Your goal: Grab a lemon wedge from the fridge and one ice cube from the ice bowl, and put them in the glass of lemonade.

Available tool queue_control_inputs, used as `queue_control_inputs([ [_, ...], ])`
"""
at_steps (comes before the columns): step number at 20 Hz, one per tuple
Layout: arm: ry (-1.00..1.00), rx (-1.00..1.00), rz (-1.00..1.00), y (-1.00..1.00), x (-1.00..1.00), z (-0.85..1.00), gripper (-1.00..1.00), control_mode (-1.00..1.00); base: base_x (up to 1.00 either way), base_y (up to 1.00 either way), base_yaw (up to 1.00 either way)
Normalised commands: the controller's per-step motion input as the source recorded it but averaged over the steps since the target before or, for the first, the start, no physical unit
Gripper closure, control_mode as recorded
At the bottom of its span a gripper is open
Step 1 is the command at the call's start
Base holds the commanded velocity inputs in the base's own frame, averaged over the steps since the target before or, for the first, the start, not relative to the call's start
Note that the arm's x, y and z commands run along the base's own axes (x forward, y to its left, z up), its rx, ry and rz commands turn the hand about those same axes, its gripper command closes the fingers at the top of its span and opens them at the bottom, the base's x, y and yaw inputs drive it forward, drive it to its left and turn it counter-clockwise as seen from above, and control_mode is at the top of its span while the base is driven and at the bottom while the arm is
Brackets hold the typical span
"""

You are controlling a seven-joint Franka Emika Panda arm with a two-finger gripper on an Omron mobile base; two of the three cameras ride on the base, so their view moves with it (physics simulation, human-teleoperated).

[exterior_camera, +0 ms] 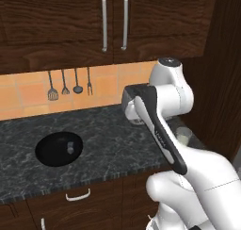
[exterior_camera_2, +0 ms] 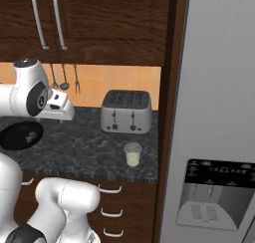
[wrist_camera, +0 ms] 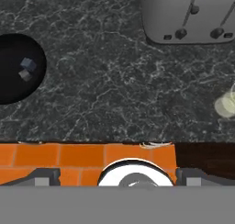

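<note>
My gripper (wrist_camera: 118, 178) hangs over the dark counter, between the ice bowl and the toaster, open wide with nothing between its tips; it is also seen at the arm's end (exterior_camera_2: 62, 116). The ice bowl (wrist_camera: 13, 87), round and black, holds two pale ice cubes (wrist_camera: 27, 64); it lies on the left of the counter (exterior_camera: 49, 156). The glass of lemonade (exterior_camera_2: 132, 154) stands near the counter's front right, in front of the toaster, and at the right edge of the hand view (wrist_camera: 226, 103). The grey fridge (exterior_camera_2: 219, 87) is shut, so the lemon wedge is hidden.
A silver toaster (exterior_camera_2: 126, 111) stands at the back right of the counter (exterior_camera_2: 89, 147). Utensils (exterior_camera: 69, 84) hang on the orange tile wall. Dark wood cabinets (exterior_camera: 113, 21) hang above, and drawers sit below. My own arm (exterior_camera: 160, 130) crosses the left base view.
</note>
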Motion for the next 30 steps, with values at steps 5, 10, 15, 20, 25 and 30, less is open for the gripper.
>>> queue_control_inputs([
  [5,0.0,0.0,0.0,0.47,0.69,-0.44,-1.0,-1.0,0.0,0.0,0.0],
  [10,0.05,0.02,0.15,0.14,0.24,-0.31,-1.0,-1.0,0.0,0.0,0.0],
  [15,0.21,0.0,0.19,0.63,0.11,0.01,-1.0,-1.0,0.0,0.0,0.0],
  [20,0.1,-0.02,0.17,0.97,0.0,-0.02,-1.0,-1.0,0.0,0.0,0.0],
  [25,-0.01,-0.06,0.06,0.86,-0.04,-0.12,-1.0,-1.0,0.0,0.0,0.0],
  [30,0.0,-0.02,0.01,0.38,0.06,-0.39,-1.0,-1.0,0.0,0.0,0.0],
])
